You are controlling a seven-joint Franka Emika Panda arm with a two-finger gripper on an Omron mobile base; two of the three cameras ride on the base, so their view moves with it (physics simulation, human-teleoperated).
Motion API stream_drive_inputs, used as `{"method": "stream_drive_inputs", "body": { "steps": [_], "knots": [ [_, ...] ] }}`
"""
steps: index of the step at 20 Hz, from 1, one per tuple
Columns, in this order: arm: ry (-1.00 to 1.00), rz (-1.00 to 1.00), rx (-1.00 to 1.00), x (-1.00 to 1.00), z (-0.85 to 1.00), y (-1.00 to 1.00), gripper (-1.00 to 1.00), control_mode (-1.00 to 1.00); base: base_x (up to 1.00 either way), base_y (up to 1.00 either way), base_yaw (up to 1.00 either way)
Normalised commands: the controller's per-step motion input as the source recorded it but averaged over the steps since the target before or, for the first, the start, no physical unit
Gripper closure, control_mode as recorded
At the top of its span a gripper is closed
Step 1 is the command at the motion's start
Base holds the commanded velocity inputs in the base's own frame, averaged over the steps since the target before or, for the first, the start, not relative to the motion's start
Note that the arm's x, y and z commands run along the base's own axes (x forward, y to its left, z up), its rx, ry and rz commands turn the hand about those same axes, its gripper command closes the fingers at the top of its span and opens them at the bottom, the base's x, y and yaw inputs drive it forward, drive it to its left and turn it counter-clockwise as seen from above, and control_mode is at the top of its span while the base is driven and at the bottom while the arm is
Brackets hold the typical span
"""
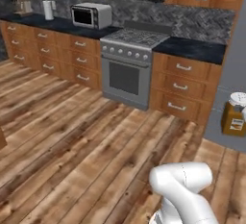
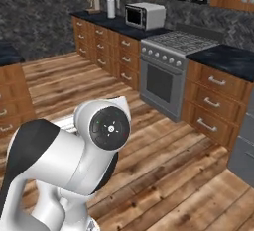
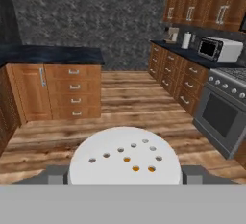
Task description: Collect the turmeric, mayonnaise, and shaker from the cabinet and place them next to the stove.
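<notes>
The turmeric (image 3: 125,153) fills the bottom of the hand view. Its pale lid has several holes with orange showing through them. My gripper (image 3: 124,175) is shut on it, with a grey finger at each side of the lid. In the left base view the amber turmeric jar (image 1: 234,116) hangs in the air at the right edge, above the floor. The stove (image 1: 129,50) stands against the back wall, also seen as the stove (image 2: 171,56) and the stove (image 3: 223,107). The mayonnaise, the shaker and the cabinet are out of view.
Dark counter (image 1: 192,49) lies right of the stove and a microwave (image 1: 91,15) sits on the counter to its left. A separate counter block with drawers (image 3: 57,88) stands across the wooden floor (image 1: 72,136). My arm's elbow (image 2: 106,128) looms large.
</notes>
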Motion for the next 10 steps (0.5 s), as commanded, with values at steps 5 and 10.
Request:
{"method": "stream_drive_inputs", "body": {
  "steps": [5,10],
  "knots": [
    [0.00,0.00,0.00,0.00,0.00,0.00,1.00,1.00,0.83,0.60,-0.47],
    [0.00,0.00,0.00,0.00,0.00,0.00,1.00,1.00,0.96,0.69,-0.38]
  ]
}}
